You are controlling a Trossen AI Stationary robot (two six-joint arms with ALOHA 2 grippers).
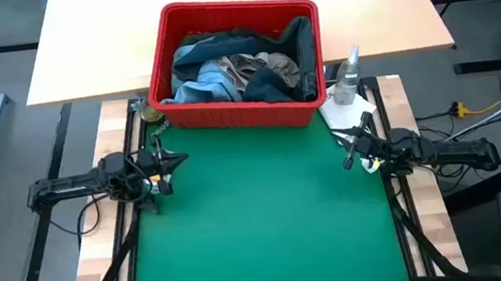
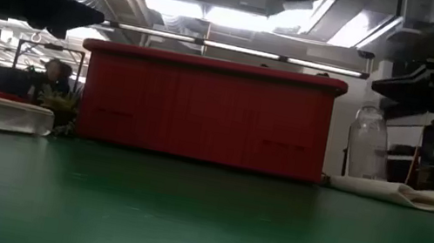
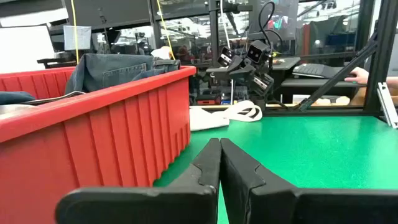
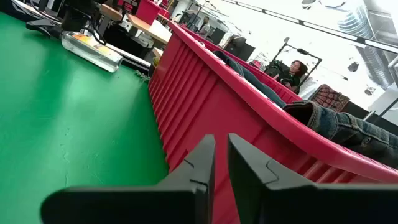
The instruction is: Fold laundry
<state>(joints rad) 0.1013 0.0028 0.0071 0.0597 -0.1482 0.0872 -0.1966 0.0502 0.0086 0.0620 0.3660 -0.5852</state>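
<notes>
Filling red basket [image 1: 241, 111]: laundry [image 1: 243, 70]

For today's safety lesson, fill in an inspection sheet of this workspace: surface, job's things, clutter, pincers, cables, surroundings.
Surface: green mat, bare in the middle.
Job's things: laundry heaped in the red basket, unfolded.
Clutter: clear bottle on white cloth, right of basket.
Pincers: left pincer shut, right pincer barely parted; both empty at the mat's sides.
Cables: yellow lead on the floor, right.
Surroundings: pale table behind.
</notes>
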